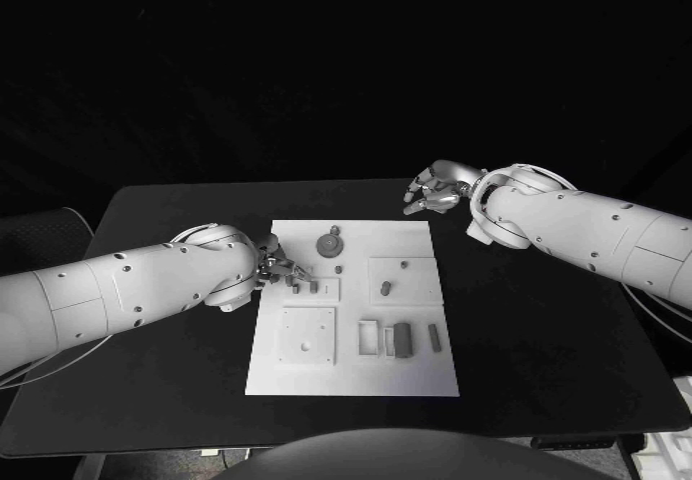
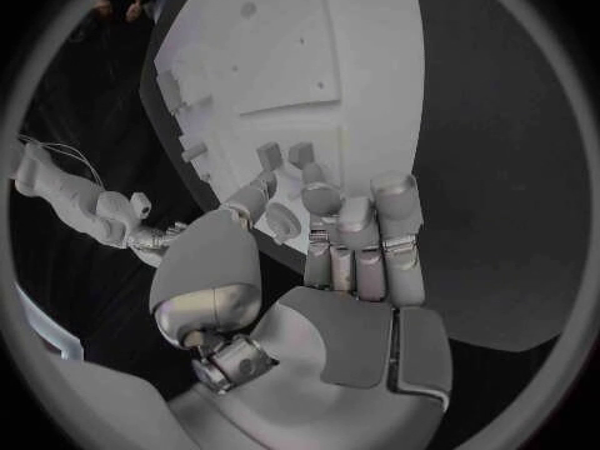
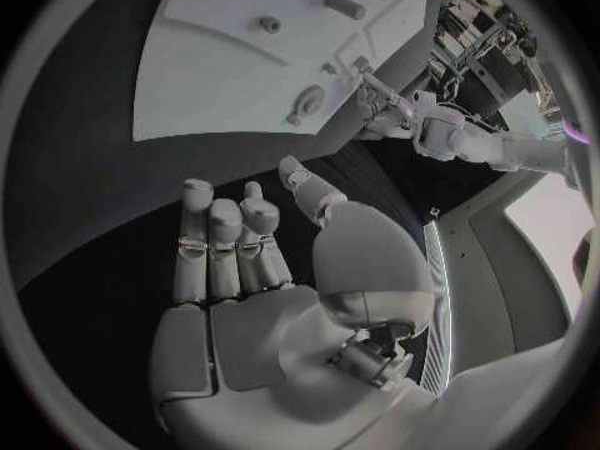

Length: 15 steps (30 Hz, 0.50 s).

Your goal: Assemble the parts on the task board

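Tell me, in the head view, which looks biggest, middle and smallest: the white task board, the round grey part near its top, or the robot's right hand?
1. The task board looks by far the largest.
2. The right hand, held over the table past the board's far corner.
3. The round grey part looks much smaller than the hand, so that order is clear.

1. A black bench [image 1: 173,400] fills the middle of the head view, its top matte and dark.
2. Behind its far edge hangs a black backdrop [image 1: 289,80], unlit and featureless.
3. Off the bench's near right corner, a pale patch of floor [image 1: 666,452] shows.
4. Light falls evenly from above.
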{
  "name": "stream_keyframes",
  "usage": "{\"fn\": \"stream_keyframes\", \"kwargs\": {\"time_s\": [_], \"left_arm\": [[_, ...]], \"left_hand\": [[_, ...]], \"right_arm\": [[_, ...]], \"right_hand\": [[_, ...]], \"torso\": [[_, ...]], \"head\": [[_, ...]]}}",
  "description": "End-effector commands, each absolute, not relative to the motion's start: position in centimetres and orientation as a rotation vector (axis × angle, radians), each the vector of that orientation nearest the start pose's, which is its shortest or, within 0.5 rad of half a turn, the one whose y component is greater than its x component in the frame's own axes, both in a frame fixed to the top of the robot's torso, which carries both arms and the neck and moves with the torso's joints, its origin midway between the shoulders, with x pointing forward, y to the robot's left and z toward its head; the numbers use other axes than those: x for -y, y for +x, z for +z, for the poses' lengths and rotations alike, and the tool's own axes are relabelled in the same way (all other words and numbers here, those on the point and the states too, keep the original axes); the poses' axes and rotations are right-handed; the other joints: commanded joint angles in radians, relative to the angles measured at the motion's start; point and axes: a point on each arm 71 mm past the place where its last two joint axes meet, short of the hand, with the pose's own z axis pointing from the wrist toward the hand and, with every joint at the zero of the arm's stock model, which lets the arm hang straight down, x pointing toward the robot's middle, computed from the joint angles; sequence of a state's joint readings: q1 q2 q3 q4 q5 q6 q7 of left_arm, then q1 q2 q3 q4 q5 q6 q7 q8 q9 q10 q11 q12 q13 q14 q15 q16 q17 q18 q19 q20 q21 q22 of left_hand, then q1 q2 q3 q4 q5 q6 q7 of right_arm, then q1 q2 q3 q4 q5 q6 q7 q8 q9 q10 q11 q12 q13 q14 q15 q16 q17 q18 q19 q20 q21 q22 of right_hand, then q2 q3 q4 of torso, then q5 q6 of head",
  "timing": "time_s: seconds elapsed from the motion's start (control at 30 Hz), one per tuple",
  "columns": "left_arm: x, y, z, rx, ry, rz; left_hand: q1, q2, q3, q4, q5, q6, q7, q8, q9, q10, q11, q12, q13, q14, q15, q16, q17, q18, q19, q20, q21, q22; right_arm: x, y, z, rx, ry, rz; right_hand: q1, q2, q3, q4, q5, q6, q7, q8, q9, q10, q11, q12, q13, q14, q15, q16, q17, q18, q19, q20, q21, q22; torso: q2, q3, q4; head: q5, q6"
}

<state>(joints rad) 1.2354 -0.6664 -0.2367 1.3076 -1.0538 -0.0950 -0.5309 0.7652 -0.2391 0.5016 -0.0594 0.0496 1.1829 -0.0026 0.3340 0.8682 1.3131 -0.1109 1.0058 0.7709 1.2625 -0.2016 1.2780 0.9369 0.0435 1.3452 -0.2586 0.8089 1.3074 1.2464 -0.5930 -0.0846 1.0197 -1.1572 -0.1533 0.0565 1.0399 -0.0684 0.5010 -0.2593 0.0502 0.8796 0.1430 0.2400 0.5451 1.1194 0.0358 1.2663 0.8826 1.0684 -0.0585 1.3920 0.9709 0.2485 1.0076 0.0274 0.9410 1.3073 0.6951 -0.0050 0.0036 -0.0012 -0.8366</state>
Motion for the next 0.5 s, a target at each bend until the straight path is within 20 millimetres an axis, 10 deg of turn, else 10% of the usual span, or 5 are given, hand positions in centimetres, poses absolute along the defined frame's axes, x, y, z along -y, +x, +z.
{"fn": "stream_keyframes", "kwargs": {"time_s": [0.03, 0.27, 0.5], "left_arm": [[-20.55, 49.68, -27.59, -2.228, -0.307, -0.3], [-21.01, 49.6, -27.47, -2.215, -0.304, -0.33], [-20.98, 49.01, -27.47, -2.224, -0.321, -0.42]], "left_hand": [[0.013, -0.007, 0.003, 0.001, -0.001, -0.005, 0.003, -0.002, 0.002, -0.007, 0.002, -0.005, 0.002, -0.005, -0.002, 0.003, 0.002, 0.044, -0.003, -0.005, -0.003, 0.015], [0.032, -0.006, 0.002, -0.01, -0.001, -0.013, 0.007, -0.004, 0.005, -0.014, 0.005, -0.009, 0.004, -0.012, -0.001, -0.001, 0.001, 0.044, -0.009, -0.005, -0.005, 0.015], [0.067, 0.054, -0.03, -0.069, -0.001, -0.059, 0.023, -0.02, 0.012, -0.052, 0.02, -0.032, 0.002, -0.045, 0.01, -0.024, -0.007, 0.041, -0.042, -0.001, -0.028, 0.01]], "right_arm": [[21.82, 56.78, -20.97, -1.834, 0.055, 0.671], [21.91, 56.76, -20.98, -1.834, 0.057, 0.669], [22.21, 56.73, -21.06, -1.834, 0.061, 0.664]], "right_hand": [[-0.011, 0.001, 0.0, 0.007, 0.002, -0.001, 0.007, -0.004, 0.002, -0.003, 0.002, 0.0, -0.001, 0.0, -0.008, -0.002, -0.002, 0.013, 0.005, -0.001, -0.006, 0.012], [-0.011, 0.001, 0.001, 0.007, 0.002, -0.001, 0.007, -0.004, 0.002, -0.003, 0.002, 0.0, -0.001, 0.0, -0.008, -0.002, -0.002, 0.013, 0.005, -0.001, -0.006, 0.012], [-0.011, 0.001, 0.001, 0.007, 0.002, -0.001, 0.007, -0.004, 0.002, -0.003, 0.002, 0.0, -0.001, 0.0, -0.008, -0.002, -0.002, 0.013, 0.005, -0.001, -0.006, 0.012]], "torso": [[0.0, 0.0003, 0.0], [0.0, 0.0002, 0.0001], [0.0, -0.0002, 0.0007]], "head": [[0.0, 0.0], [-0.001, 0.001], [-0.003, 0.002]]}}
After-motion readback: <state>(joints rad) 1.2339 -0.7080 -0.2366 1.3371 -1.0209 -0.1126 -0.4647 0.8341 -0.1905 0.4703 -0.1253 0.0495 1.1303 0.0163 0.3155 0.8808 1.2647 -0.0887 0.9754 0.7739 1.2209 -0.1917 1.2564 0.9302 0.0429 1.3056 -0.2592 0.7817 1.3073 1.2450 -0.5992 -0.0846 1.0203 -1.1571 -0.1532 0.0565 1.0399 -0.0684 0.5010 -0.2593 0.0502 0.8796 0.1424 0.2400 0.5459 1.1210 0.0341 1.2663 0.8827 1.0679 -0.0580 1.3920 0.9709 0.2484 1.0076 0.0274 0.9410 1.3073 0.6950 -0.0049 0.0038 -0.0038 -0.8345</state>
